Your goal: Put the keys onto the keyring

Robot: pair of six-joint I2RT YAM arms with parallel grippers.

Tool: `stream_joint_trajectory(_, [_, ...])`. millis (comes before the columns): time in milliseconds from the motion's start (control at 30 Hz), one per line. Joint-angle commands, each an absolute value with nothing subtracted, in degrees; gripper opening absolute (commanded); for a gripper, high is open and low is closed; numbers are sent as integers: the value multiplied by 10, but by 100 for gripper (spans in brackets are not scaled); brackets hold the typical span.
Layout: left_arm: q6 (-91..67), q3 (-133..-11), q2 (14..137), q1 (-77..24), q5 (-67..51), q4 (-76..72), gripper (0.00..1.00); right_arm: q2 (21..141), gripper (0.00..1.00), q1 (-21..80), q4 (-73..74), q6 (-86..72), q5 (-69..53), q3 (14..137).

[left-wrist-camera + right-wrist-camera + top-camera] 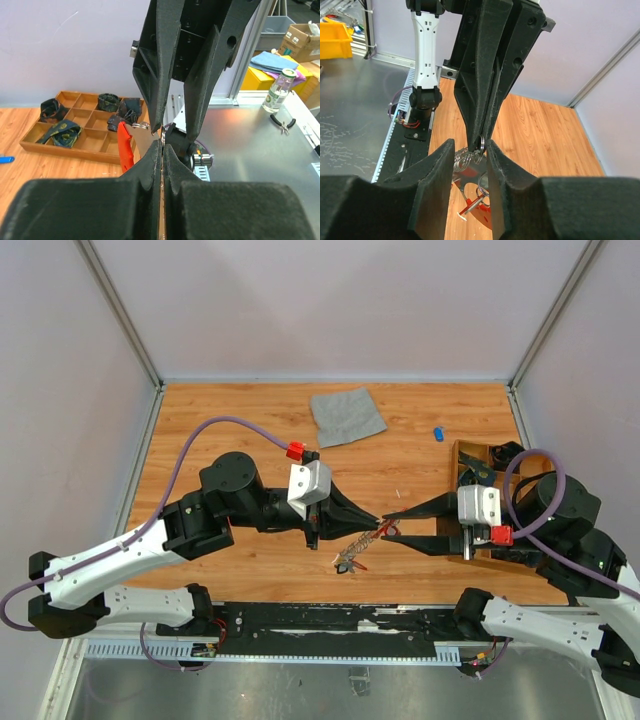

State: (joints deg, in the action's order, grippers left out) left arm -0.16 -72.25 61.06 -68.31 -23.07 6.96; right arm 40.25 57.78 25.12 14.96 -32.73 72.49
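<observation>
Wrist cams catch what the top view hides: my left gripper (pixel 162 149) is clamped tight on a thin silver ring of the keyring (pixel 125 150), its red clip just beside the tips. My right gripper (pixel 468 159) has jaws apart, straddling those tips. From the top view, the keys (pixel 350 558) bunch just below, maybe dangling. Wood table (pixel 230 420), grey cloth (pixel 347 415), compartment tray (pixel 468 452), pale walls

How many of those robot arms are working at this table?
2. The left arm reaches in from the left side, the right arm from the right; no other shows in any view.
</observation>
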Motion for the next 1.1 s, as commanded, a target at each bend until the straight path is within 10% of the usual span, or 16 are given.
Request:
stream_joint_trajectory(0, [7,-748,607,-683,-238,52,1,403,35,575,258,162,-307,738])
stream_joint_trajectory(167, [8,-746,607,-683,-241,52,0,401,35,575,257,164,-294,737])
stream_joint_trajectory(400, [9,-747,609,-683,-239,55,0,403,10,575,258,160,-307,737])
stream_joint_trajectory(700, [10,-750,609,-683,-237,57,0,408,20,575,267,161,-311,736])
stream_joint_trajectory(1067, [9,-749,609,-683,-234,53,1,410,1,575,266,160,-311,737])
